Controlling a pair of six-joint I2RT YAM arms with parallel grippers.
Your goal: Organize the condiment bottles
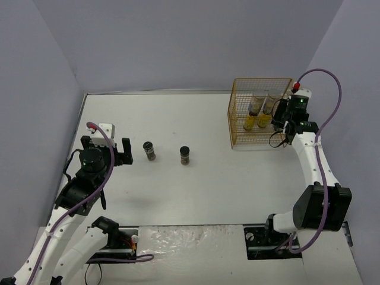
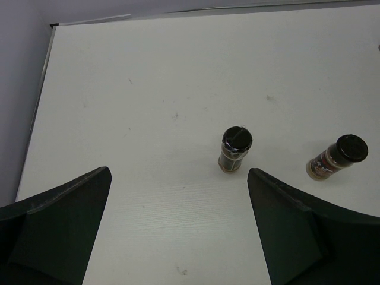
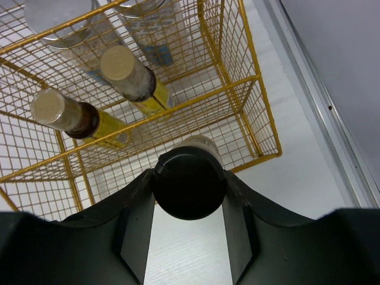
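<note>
Sitting between right fingers [image 3: 135, 228]: black-lidded jar [image 3: 189, 185]

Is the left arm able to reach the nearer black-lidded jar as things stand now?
Probably yes. The left gripper is open and faces the nearer black-lidded jar, which stands upright with only bare table between them. The other jar stands apart to the side.

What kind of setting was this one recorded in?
Most likely a lab test cell, not a real kitchen: a white table boxed in by plain grey walls, with a yellow wire rack and a few spice jars staged on it.
</note>
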